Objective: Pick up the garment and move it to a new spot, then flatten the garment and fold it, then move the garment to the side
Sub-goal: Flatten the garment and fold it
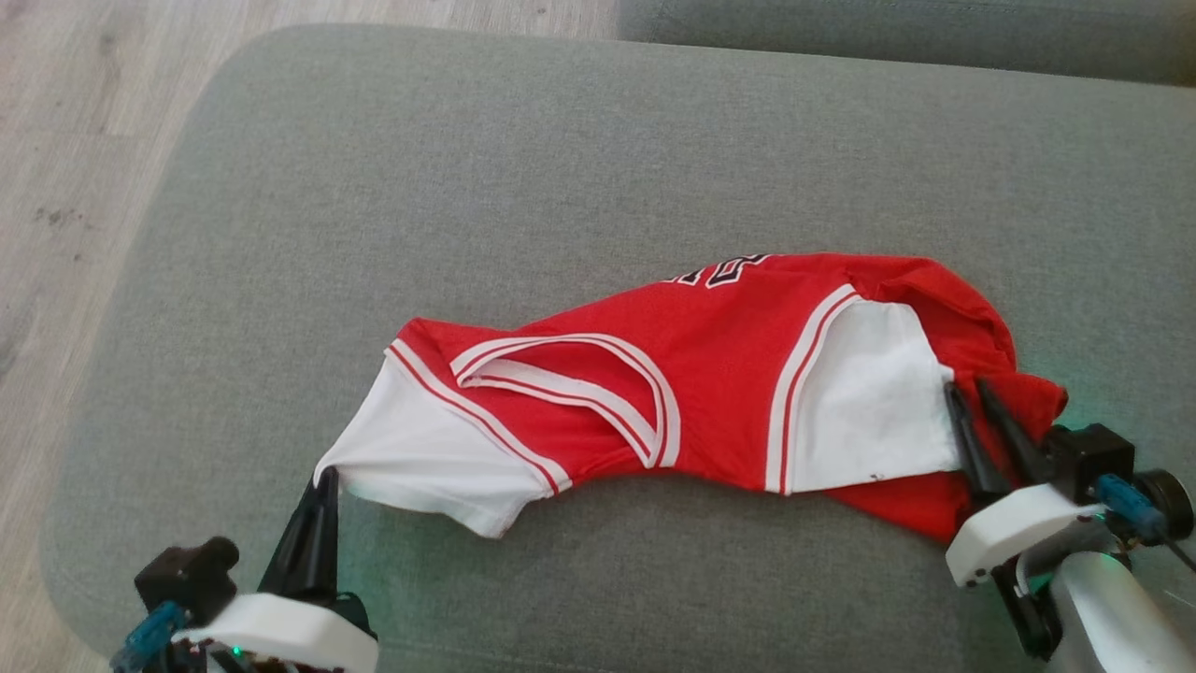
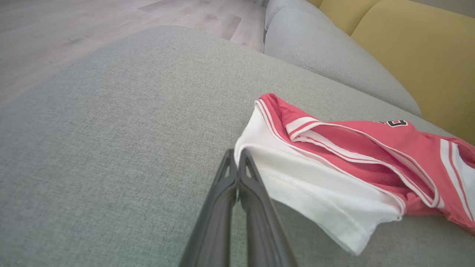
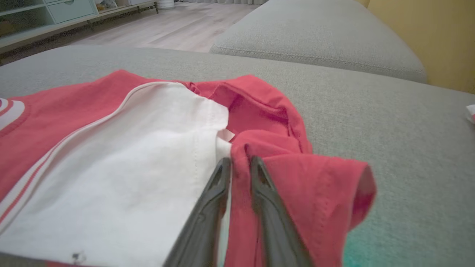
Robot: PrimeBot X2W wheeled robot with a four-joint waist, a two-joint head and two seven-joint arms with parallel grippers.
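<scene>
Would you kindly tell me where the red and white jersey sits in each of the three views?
Head view: jersey lies centre to right, between left gripper and right gripper.
Left wrist view: jersey in the right half.
Right wrist view: jersey across left and centre.
Shared landmark: the second grey cushion beyond it.

Left gripper (image 1: pixel 327 475) clamped, right gripper (image 1: pixel 965 385) closing.

Garment (image 1: pixel 710 374): black print (image 1: pixel 724 271) at far fold partly tucked under, unreadable. Dark speck (image 1: pixel 875 476) on one white sleeve (image 1: pixel 869 402) too small to identify. Left gripper (image 1: pixel 327 475) base cut by bottom edge. White-red scrap (image 3: pixel 471 113) clipped at right wrist view's edge.
</scene>
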